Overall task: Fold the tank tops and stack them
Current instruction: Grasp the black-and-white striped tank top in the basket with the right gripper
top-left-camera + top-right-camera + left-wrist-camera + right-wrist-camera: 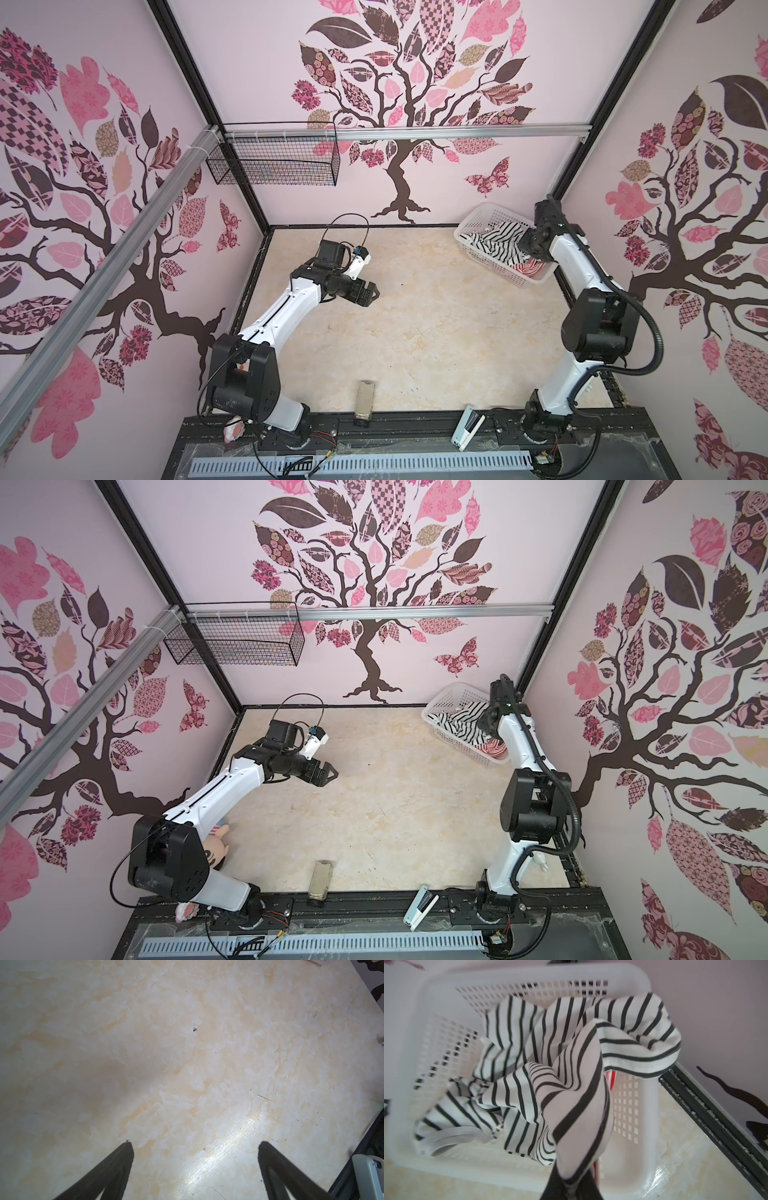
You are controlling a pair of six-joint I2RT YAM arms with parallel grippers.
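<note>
Marbled beige tabletop (415, 332), tree-mural walls (440, 199) — left gripper (195, 1144) spread; right gripper (571, 1187) pinching black-and-white tank top (571, 1084).

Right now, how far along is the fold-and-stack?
Done: nothing folded; both tops crumpled in the basket. In hand: right hand pinches the black-and-white tank top. Remaining: pull both out, including the red-and-white tank top beneath, fold, stack. Left hand hovers open over the table.

Bright, even light; tabletop (220, 1147) glare.
</note>
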